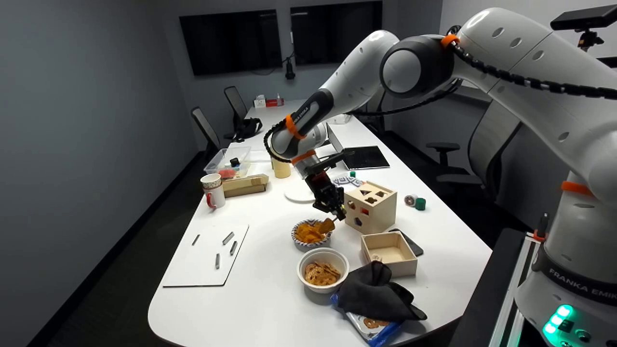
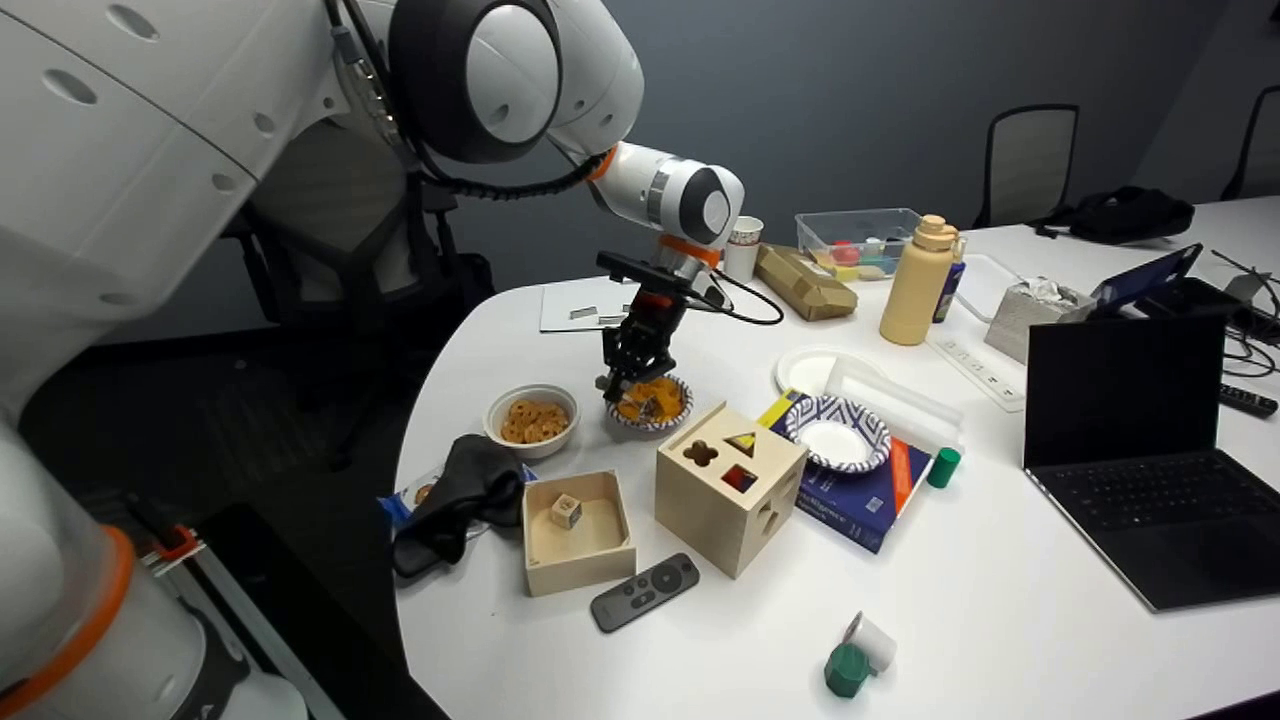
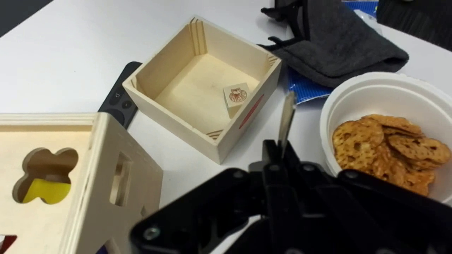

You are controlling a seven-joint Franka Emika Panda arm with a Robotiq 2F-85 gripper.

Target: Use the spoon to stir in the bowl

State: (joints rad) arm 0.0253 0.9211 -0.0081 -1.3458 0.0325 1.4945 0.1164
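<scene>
The bowl (image 1: 297, 238) has a dark-patterned rim and holds bright orange pieces. It also stands on the table in an exterior view (image 2: 683, 402), and it is out of sight in the wrist view. My gripper (image 1: 341, 215) is above the bowl's edge, tilted, also seen in an exterior view (image 2: 612, 388). In the wrist view its fingers (image 3: 277, 150) are closed around the thin metal handle of the spoon (image 3: 287, 116). The spoon's head (image 1: 327, 225) reaches down into the bowl at the orange pieces; it also shows in an exterior view (image 2: 650, 408). How deep it sits is unclear.
A white bowl (image 1: 302, 272) of paler crackers stands close to the orange one. A wooden shape-sorter cube (image 2: 715, 500) is beside the gripper. An open wooden box (image 3: 212, 148) holds a small block. A dark cloth (image 1: 376, 294) and a remote (image 2: 645, 592) lie nearby.
</scene>
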